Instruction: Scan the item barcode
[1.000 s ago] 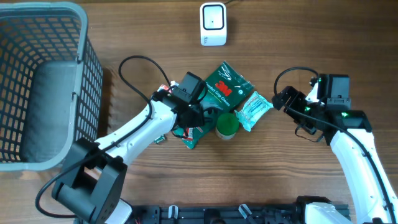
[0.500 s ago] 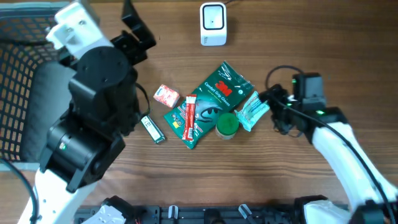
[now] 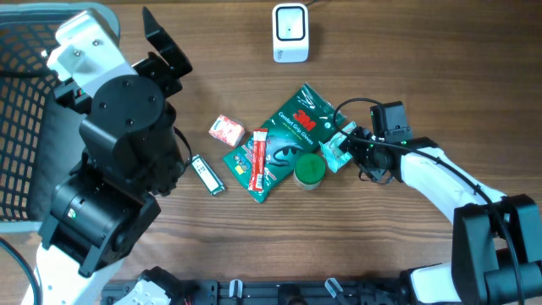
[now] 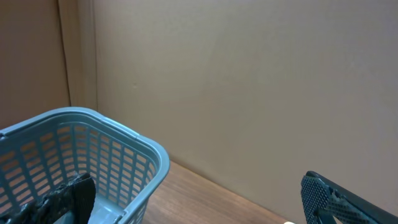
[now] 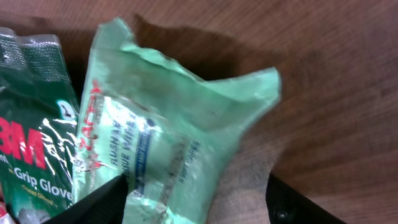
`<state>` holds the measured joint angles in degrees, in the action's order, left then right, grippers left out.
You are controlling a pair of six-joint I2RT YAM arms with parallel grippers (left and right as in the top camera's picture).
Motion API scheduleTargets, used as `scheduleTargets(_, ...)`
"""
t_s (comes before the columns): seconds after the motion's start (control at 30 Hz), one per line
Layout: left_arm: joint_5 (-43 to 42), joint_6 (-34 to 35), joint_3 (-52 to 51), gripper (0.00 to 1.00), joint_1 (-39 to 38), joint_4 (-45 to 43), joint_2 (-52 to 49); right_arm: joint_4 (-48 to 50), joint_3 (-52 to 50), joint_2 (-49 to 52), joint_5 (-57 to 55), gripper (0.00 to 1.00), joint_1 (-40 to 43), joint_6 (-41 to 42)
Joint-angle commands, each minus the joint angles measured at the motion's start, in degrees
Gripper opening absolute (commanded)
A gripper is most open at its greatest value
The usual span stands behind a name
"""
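A pale green tissue packet (image 5: 168,124) lies on the wooden table against the dark green 3M glove pack (image 3: 298,127). My right gripper (image 3: 347,146) is down at this packet, open, one finger (image 5: 93,202) touching its left edge and the other (image 5: 305,202) still apart on bare wood. The white barcode scanner (image 3: 290,32) stands at the back of the table. My left gripper (image 3: 165,47) is raised high near the basket, open and empty; its fingertips (image 4: 333,199) show wide apart in the left wrist view.
A grey-blue mesh basket (image 3: 21,127) stands at the far left. Around the glove pack lie a green-lidded jar (image 3: 309,169), a red stick pack (image 3: 258,158), a small pink box (image 3: 226,130) and a small black-and-white item (image 3: 206,174). The raised left arm hides part of the table.
The left arm rose from the pile up beside the basket and its jaws opened fully. The right gripper moved left onto the tissue packet, its jaws narrowing.
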<state>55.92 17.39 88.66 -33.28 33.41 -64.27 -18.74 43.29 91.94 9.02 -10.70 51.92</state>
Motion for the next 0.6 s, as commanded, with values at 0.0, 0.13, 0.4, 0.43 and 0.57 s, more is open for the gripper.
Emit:
scheduleTargets(0.0,2.73,-0.72,-0.24,1.0,0.07,0.68,0.52,4.13,-2.8,3.37,0.09,0.62,-0.02,-2.43)
scheduleTargets(0.13,3.37,-0.74,-0.24,1.0,0.07,0.72,0.52,7.19,-2.86,8.37,2.27,0.11,-0.04,-2.29)
scheduleTargets(0.4,12.09,-0.72,-0.24,1.0,0.07,-7.32,0.52,-41.51,15.61,-5.84,4.44,0.05,7.3,0.76)
scheduleTargets(0.43,14.05,-0.72,-0.24,1.0,0.07,-10.38,0.52,-47.89,18.91,-7.37,6.16,0.05,8.72,0.79)
scheduleTargets(0.57,15.76,-0.74,-0.24,1.0,0.07,-14.38,0.52,-59.74,23.52,-10.58,24.92,0.05,11.89,0.81)
